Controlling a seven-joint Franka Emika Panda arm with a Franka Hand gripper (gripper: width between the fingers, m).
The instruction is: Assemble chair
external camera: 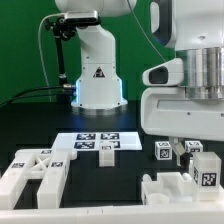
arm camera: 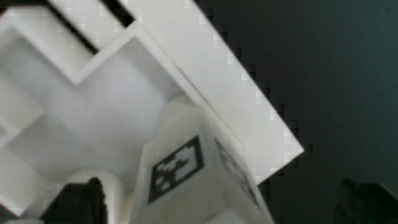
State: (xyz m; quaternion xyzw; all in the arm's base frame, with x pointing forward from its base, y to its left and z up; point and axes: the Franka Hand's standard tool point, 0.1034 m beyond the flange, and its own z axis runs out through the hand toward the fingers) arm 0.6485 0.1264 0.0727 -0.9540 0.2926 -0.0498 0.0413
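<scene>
Exterior view first: the chair (external camera: 35,172) is in loose pieces on the black table (external camera: 120,178). The biggest piece, a white frame with crossed braces, lies flat at the front on the exterior view's left. A chunky white block piece (external camera: 165,190) sits at the front toward the exterior view's right. A few small tagged white pieces (external camera: 205,172) stand just behind it. The marker board (external camera: 98,142) lies flat mid-table, between the frame and those small pieces. The arm's white base (external camera: 97,75) stands at the back. The gripper (external camera: 183,150) hangs low right over the tall tagged block at the front right, with the bulky wrist housing above it. The fingers are mostly lost among the white parts, so from here I honestly can't tell how the jaws stand.

Wrist view: super close and blurry. A white piece with slanted bars (arm camera: 160,80) fills most of the shot, and a black-and-white tag (arm camera: 175,168) sits on a white face right up against it. There's a dark smudge (arm camera: 80,202) beside that face. I can't tell from this one either whether the jaws are pressing on anything.
</scene>
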